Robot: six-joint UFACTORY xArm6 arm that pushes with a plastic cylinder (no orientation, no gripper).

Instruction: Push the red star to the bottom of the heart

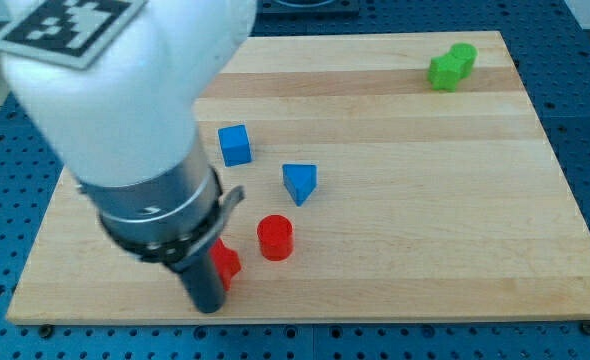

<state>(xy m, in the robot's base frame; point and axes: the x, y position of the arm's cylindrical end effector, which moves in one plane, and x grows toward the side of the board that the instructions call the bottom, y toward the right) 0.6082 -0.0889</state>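
Note:
A red block (227, 263), its shape mostly hidden by my arm, lies near the board's bottom edge at the view's lower left. It may be the red star. My tip (208, 308) is at its lower left, right against it. No heart block shows in the view. My bulky white and dark arm covers the left part of the board.
A red cylinder (275, 238) stands just right of the hidden red block. A blue triangle (299, 183) lies above it and a blue cube (235, 145) further up and left. A green block (451, 67) sits at the top right. The wooden board's bottom edge (375, 318) is close to my tip.

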